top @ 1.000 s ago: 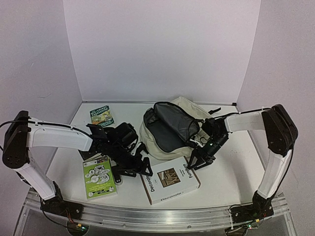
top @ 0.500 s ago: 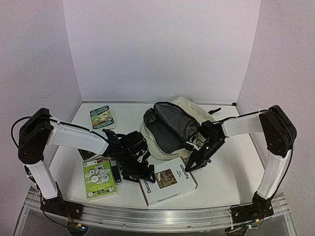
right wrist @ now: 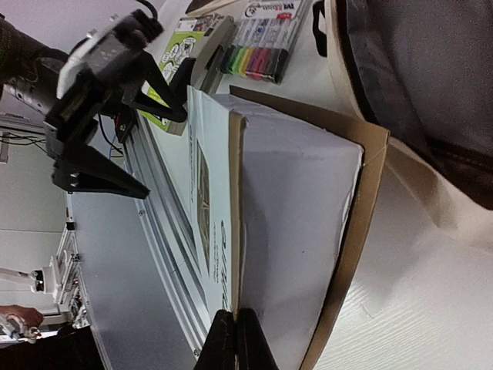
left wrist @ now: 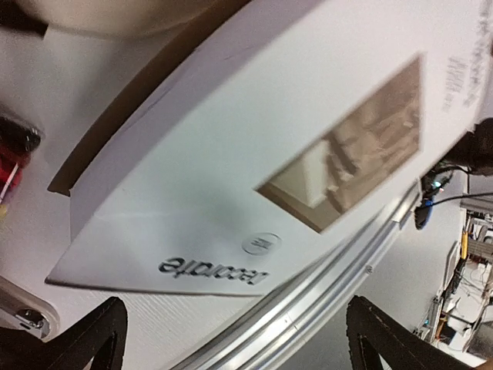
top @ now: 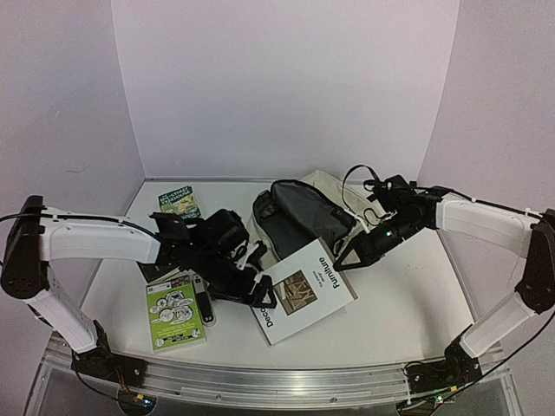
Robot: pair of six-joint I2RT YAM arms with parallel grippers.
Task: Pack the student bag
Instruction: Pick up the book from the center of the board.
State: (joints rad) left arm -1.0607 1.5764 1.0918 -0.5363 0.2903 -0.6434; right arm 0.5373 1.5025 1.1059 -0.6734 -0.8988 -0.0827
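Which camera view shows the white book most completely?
The top external view: most of the white book is visible. The left wrist view crops its cover; the right wrist view shows it nearly edge-on.

Illumination: bright, even, diffuse overhead light. Soft shadow lies beneath the white book (top: pixel 303 290). Left wrist view: book cover motion-blurred. Right wrist view: book edge sharp.

A white table (top: pixel 416 299) stands boxed in by plain pale walls: a back wall (top: pixel 286 87), a left wall (top: pixel 61 104) and a right wall (top: pixel 507 87) that meet at its far corners. The light is soft and even, with only faint shadows. An aluminium rail (top: pixel 286 379) runs along the table's near edge.
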